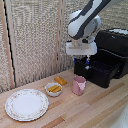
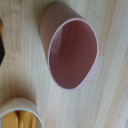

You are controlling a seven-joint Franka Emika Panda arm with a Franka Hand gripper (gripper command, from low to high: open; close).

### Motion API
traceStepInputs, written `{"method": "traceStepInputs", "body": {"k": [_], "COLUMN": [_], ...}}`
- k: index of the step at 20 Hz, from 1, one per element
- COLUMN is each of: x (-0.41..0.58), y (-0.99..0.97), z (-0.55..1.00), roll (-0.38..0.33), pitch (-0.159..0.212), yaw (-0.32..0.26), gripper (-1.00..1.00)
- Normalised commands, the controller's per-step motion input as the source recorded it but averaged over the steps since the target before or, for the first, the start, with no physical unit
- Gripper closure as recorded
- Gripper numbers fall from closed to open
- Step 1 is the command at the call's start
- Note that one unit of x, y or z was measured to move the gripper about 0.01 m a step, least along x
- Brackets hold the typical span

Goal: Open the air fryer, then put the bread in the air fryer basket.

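From my remote station, the gripper (image 1: 81,61) hangs above the wooden table (image 1: 100,107), its white head just in front of the air fryer (image 1: 114,47). The two blue-tipped fingers point down with a gap between them, nothing held, though the exterior view is too coarse for me to judge how wide they stand. The wrist view shows a dark fingertip at its left edge.

The basket (image 1: 100,67) is pulled out of the fryer, its hollow dark and its contents impossible to make out. I cannot pick out the handle against the black front. The arm runs out of frame at twelve o'clock, and the fryer is cut off at three o'clock.

The bread (image 1: 60,80) lies flat on the table at about seven o'clock from the fingers, apart from them, just beside the white bowl (image 1: 53,89) holding yellow sticks. The pink cup (image 1: 79,85) stands upright directly below the gripper at six o'clock, near the bread. In the wrist view the cup (image 2: 72,52) fills most of the frame, mouth open and empty; the bowl's rim (image 2: 20,105) is cut off at the edge. A floral plate (image 1: 26,104) sits at eight o'clock, well apart.
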Motion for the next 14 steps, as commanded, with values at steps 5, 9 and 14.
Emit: {"method": "traceStepInputs", "body": {"k": [5,9,14], "x": [0.399,0.396,0.436], "y": [0.02,0.01,0.2], "z": [0.12,0.05,-0.07], "roll": [0.18,0.189,0.173], "pitch": [0.0,0.0,-0.017], "yaw": [0.284,0.284,0.224], "gripper": [-1.0,-1.0,-1.0]}}
